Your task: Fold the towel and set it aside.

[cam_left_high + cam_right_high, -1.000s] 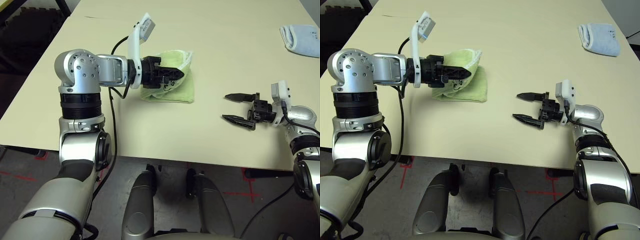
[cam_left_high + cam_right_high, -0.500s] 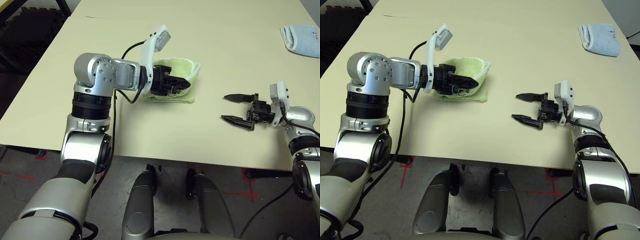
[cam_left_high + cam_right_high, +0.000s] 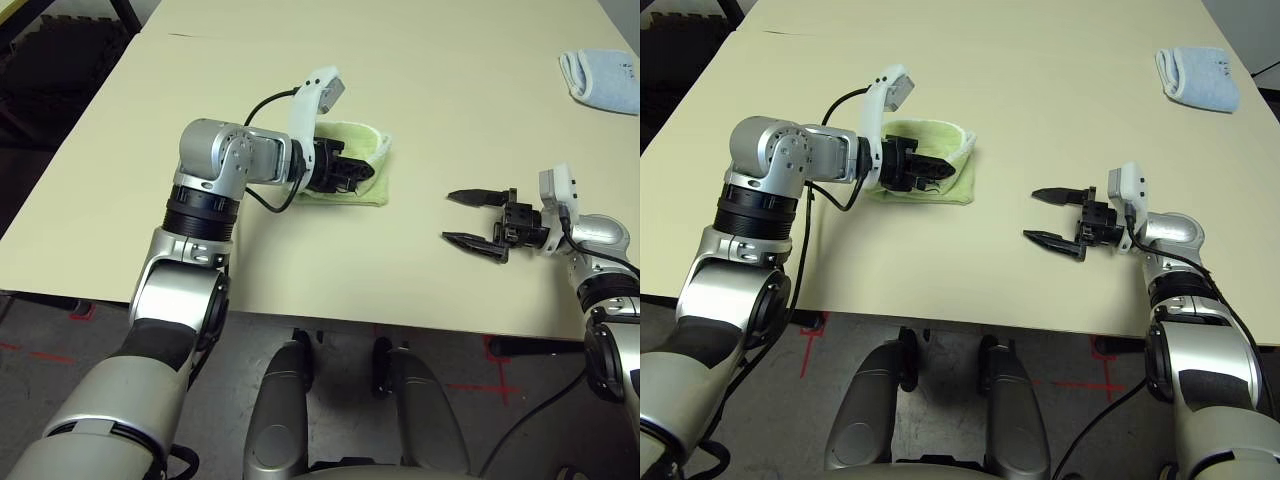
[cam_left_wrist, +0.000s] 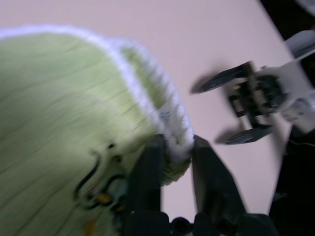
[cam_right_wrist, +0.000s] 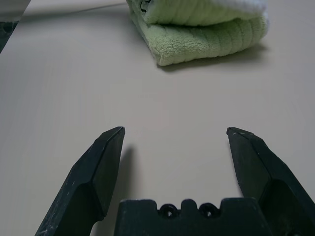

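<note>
Letting the left gripper (image 4: pixel 173 162) loosen cleanly off the white edging of the folded green towel (image 3: pixel 352 172), I keep the wide-open right gripper (image 3: pixel 478 218) beside the towel, clear of the fold.

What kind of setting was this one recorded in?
Probably a robotics lab or test room: a plain cream table, red tape marks on the grey floor, and dark foam floor mats at the far left.

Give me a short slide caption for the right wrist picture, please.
Open right gripper hovers above the bare table, facing the folded green towel.
</note>
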Motion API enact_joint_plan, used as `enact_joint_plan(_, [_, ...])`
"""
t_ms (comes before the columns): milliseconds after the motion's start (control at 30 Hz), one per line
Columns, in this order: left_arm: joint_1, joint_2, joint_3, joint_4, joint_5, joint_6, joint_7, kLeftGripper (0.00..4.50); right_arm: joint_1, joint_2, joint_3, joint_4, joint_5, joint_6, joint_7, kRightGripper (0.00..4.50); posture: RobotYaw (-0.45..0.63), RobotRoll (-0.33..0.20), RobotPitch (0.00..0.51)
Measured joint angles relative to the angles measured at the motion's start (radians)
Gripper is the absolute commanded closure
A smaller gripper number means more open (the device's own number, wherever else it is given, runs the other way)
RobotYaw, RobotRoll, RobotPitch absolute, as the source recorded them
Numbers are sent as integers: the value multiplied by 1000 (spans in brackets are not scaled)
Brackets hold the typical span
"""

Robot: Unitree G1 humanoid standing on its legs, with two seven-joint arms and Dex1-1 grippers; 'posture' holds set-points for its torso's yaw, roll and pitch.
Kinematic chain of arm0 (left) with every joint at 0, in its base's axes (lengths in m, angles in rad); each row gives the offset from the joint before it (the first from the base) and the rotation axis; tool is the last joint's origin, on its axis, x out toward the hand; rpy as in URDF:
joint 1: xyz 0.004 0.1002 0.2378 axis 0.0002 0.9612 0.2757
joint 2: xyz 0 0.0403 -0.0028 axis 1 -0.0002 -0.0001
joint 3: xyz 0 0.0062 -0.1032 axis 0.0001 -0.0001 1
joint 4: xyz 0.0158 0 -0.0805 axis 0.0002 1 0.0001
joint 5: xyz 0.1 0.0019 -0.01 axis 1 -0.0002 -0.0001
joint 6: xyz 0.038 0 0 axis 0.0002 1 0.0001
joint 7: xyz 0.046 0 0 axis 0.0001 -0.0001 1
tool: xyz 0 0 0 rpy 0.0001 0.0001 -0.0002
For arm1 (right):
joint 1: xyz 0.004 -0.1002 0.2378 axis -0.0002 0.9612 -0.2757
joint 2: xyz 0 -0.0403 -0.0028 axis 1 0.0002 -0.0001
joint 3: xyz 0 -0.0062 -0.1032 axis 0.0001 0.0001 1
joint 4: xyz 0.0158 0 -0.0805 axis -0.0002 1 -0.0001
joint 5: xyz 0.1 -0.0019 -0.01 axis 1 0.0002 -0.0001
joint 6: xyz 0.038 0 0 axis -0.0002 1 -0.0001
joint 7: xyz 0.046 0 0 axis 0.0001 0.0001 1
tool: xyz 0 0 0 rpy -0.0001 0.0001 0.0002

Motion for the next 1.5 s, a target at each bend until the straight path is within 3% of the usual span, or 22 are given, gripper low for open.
enact_joint_plan(133, [-4, 40, 66, -104, -58, -108, -122, 664, -2, 4, 0, -2, 0, -2, 2, 0, 63, 0, 252])
enact_joint_plan(200, [-1, 119, 76, -137, -65, -149, -186, 32, -9, 10, -2, -3, 2, -3, 4, 0, 64, 0, 252])
enact_joint_plan(300, [23, 202, 80, -154, -58, -208, -244, 32, -21, 20, -16, -3, 6, -2, 6, 0, 74, 0, 251])
enact_joint_plan(433, [161, 332, 57, -177, 51, -467, -346, 32, -72, 63, -40, -8, 31, 11, -3, 0, 87, 0, 253])
enact_joint_plan(533, [271, 380, 45, -164, 123, -676, -435, 32, -106, 97, -46, -8, 36, 23, -13, 0, 93, 0, 256])
enact_joint_plan(633, [324, 389, 22, -109, 172, -826, -518, 32, -125, 128, -44, -8, 35, 27, -15, 0, 99, 0, 257])
enact_joint_plan(833, [321, 377, 9, 15, 227, -1042, -631, 32, -129, 157, -27, -8, 15, 3, 3, 0, 84, 0, 258])
enact_joint_plan(1033, [278, 338, 5, 95, 243, -1100, -674, 0, -464, 203, 17, -27, -47, 156, -126, 1982, 76, 0, 255])
enact_joint_plan(1233, [268, 328, 14, 126, 242, -1118, -694, 0, -419, 211, 22, -59, -47, 241, -125, 4396, 72, 0, 253])
enact_joint_plan(1500, [249, 305, 14, 128, 239, -1108, -697, 0, -419, 216, 24, -73, -46, 270, -121, 4489, 68, 0, 251])
